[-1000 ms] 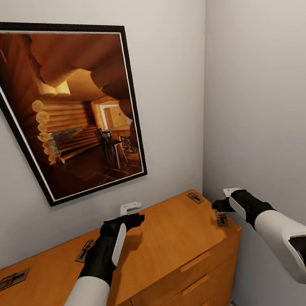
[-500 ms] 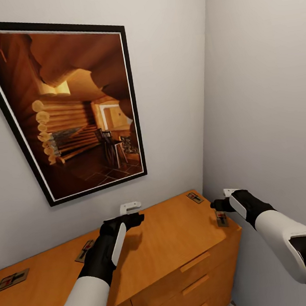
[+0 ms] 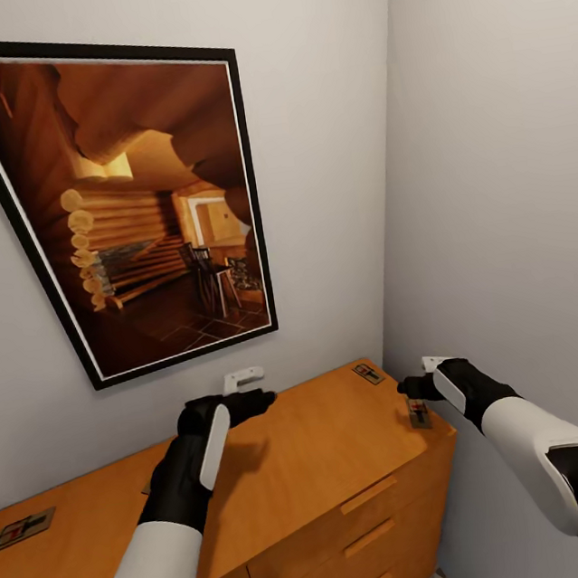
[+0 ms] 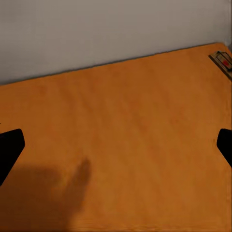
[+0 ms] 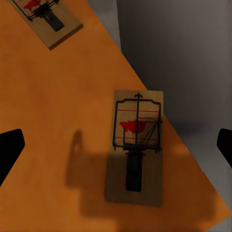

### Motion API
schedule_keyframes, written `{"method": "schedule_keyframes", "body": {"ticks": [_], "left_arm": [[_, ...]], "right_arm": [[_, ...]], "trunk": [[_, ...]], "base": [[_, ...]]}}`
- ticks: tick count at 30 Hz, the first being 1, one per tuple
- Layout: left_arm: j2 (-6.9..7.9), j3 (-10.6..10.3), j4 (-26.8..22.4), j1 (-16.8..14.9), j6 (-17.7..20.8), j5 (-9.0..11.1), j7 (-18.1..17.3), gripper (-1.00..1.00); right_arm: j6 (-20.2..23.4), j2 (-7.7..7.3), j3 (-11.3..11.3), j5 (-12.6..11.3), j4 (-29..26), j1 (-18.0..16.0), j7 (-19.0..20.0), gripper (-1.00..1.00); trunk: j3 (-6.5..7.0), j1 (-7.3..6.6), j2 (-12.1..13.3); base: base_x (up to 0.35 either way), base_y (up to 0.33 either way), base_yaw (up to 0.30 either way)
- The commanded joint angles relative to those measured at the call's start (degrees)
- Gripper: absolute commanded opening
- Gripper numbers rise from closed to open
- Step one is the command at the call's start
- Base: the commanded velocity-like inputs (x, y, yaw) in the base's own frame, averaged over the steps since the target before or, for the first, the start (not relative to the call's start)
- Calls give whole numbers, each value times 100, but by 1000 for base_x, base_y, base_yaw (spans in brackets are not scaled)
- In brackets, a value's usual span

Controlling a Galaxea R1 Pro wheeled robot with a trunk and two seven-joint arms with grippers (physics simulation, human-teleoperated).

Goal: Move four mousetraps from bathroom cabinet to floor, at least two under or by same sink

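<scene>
A trap (image 5: 137,152) lay flat at the cabinet (image 3: 328,448) top's right edge, lower right of the head frame, squarely under the right gripper (image 3: 419,388), whose jaws were spread wide, likely lined up to pinch it. Another trap (image 3: 368,373) sat at the back corner. The left gripper (image 3: 249,404) hung open over bare wood.

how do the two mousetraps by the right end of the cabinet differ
The near mousetrap lies at the cabinet's right edge, just below the right end effector; the far mousetrap sits in the back corner by the wall. In the right wrist view the near one lies between the open fingers, while the far one is cut off by the frame and angled differently. Both are flat wooden boards with dark wire and a red mark.
</scene>
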Motion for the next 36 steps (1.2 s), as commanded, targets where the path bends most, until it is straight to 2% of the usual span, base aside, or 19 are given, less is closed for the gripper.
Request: {"method": "schedule_keyframes", "body": {"ticks": [1,3,7,11,16,23,36], "left_arm": [[0,-6,-17,-5,48,105,51,100],[0,-13,-41,-5,102,210,57,100],[0,-36,-53,-5,121,253,73,100],[0,-297,-57,-5,129,262,137,100],[0,-439,-58,-5,130,282,345,100],[0,-474,-66,-5,131,294,509,100],[0,-478,-67,-5,121,295,530,100]], "right_arm": [[28,-2,2,-32,-9,-3,-4,100],[28,-2,2,-28,-9,-3,-4,100],[28,-2,2,-27,-9,-2,-4,100],[28,-2,3,-25,-9,-2,-4,100],[28,-2,3,-26,-9,-2,-4,100],[28,0,9,-26,6,-3,-8,100],[36,-4,3,-26,184,-3,-57,100]], "trunk": [[-13,3,-12],[-31,25,-52],[-103,113,-212],[-174,201,-373],[-264,311,-573],[-390,464,-854],[-623,750,-1375]], "base": [[0,0,0],[0,0,0],[0,0,0],[0,0,0],[0,0,0],[0,0,0],[0,0,0]]}}
